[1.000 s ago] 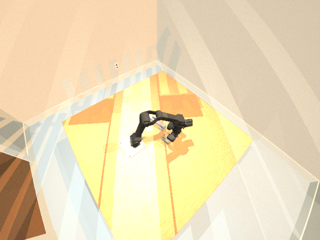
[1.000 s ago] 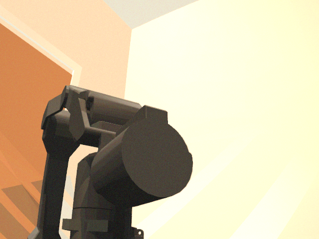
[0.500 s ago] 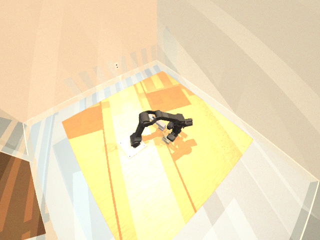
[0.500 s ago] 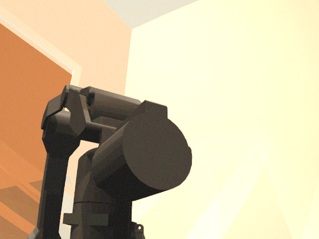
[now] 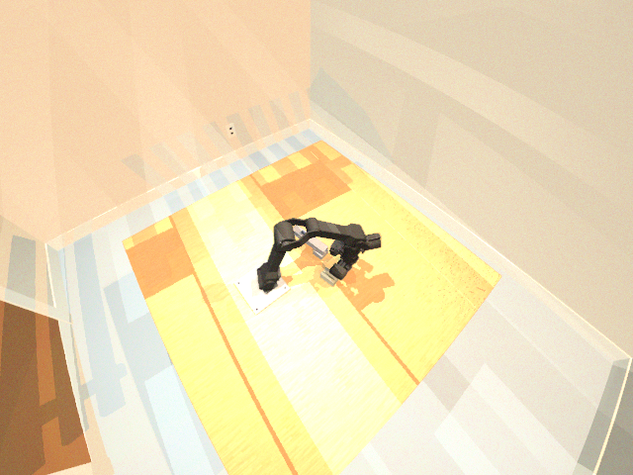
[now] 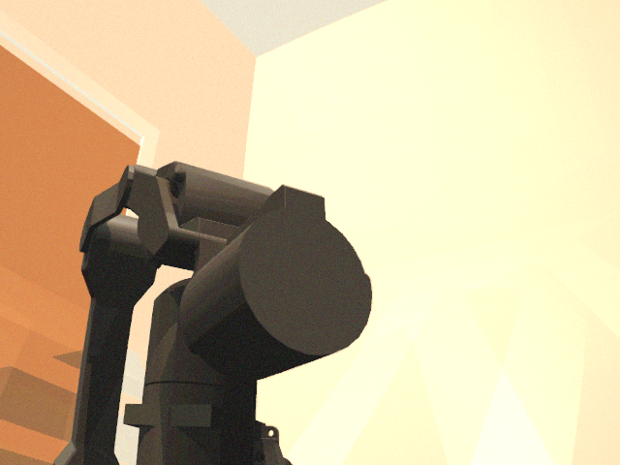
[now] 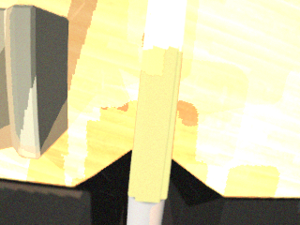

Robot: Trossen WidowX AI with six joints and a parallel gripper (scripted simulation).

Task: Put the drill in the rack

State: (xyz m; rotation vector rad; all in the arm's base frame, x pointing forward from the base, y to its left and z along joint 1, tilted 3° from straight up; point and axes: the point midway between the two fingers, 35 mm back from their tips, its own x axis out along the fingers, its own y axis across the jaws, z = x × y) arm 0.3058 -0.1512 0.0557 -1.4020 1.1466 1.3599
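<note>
In the wrist view my gripper (image 7: 146, 159) is shut on the drill (image 7: 155, 122), a long pale yellow bar with white ends that runs straight out between the dark fingers. The drill hangs above the yellow wooden floor. A grey and dark block (image 7: 35, 84) stands to the left of the drill and apart from it; I cannot tell whether it is the rack or the holder. In the top view the black arm (image 5: 316, 235) bends down over the floor, with the gripper (image 5: 334, 271) low, beside a small pale piece (image 5: 325, 276). I cannot make out the key.
A pale grey block (image 5: 318, 248) sits under the arm's forearm. The arm's white base plate (image 5: 258, 299) lies on the yellow floor, ringed by a low pale border. The exterior view shows only the arm's dark joints (image 6: 280, 285) close up.
</note>
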